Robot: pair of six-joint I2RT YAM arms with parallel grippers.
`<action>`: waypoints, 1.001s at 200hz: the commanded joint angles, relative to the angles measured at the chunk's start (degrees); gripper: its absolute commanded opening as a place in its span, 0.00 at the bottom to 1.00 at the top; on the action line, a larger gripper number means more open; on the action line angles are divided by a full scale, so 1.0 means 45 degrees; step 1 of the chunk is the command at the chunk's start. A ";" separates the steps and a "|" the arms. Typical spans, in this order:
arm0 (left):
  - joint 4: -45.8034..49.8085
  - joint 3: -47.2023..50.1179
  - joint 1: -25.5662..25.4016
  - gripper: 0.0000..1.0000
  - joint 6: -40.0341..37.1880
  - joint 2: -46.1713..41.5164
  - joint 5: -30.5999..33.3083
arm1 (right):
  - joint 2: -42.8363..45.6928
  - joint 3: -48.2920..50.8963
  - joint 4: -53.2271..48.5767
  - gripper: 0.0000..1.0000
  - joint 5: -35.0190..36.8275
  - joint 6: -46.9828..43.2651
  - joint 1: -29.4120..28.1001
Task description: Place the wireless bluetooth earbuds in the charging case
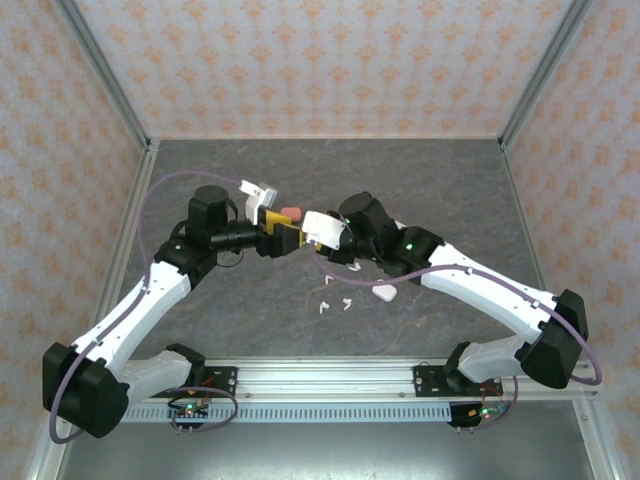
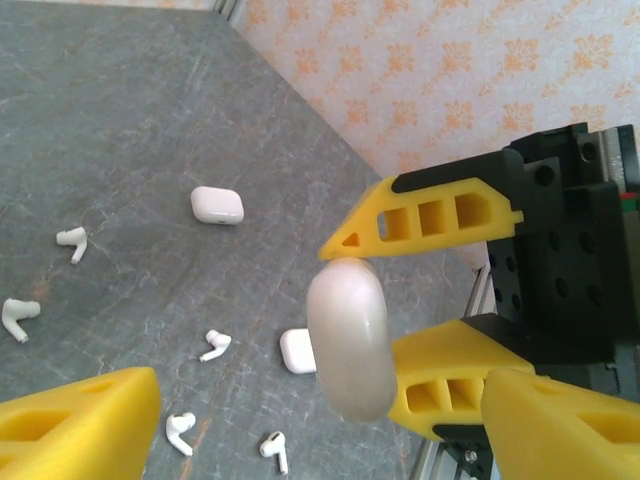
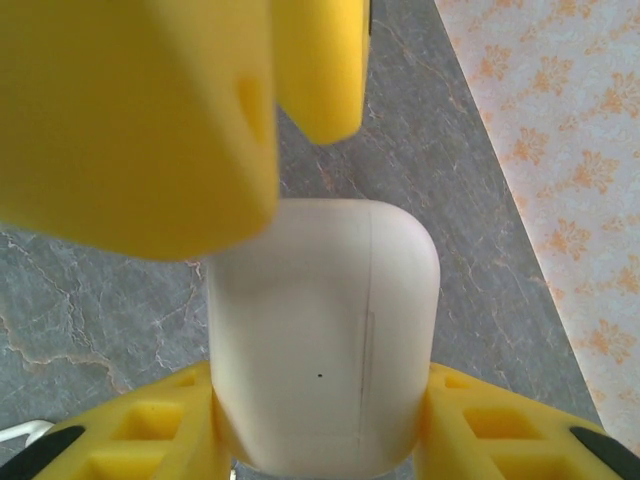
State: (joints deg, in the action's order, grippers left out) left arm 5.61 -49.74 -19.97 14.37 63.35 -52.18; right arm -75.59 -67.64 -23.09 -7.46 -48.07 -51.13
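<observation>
Right wrist view: right gripper (image 3: 320,445) clamps the glossy white pillow-shaped plastic case (image 3: 320,330).
Left gripper (image 2: 320,428): wide, empty.
Handling: light, slippery; pinch flat faces.

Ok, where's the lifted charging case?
In the right wrist view the charging case is clamped in the right gripper, above the middle of the table, with the open left gripper close beside it.

We see yellow jaws, a cream-white case (image 3: 320,340) and white earbuds (image 2: 214,346). The table (image 2: 120,120) is dark grey with pale marbled veins. The walls (image 1: 320,60) carry orange floral motifs on a pale ground.
</observation>
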 commanded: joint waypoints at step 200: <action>-0.2008 -0.0177 -0.0859 0.36 0.0576 0.0665 -0.0870 | 0.0033 -0.0594 0.0019 0.45 -0.0166 0.0507 -0.0160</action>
State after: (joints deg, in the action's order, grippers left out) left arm 0.97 -49.82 -22.96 16.67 67.07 -55.92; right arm -75.68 -68.40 -21.43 -7.01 -46.54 -51.62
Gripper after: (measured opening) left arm 0.340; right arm 0.455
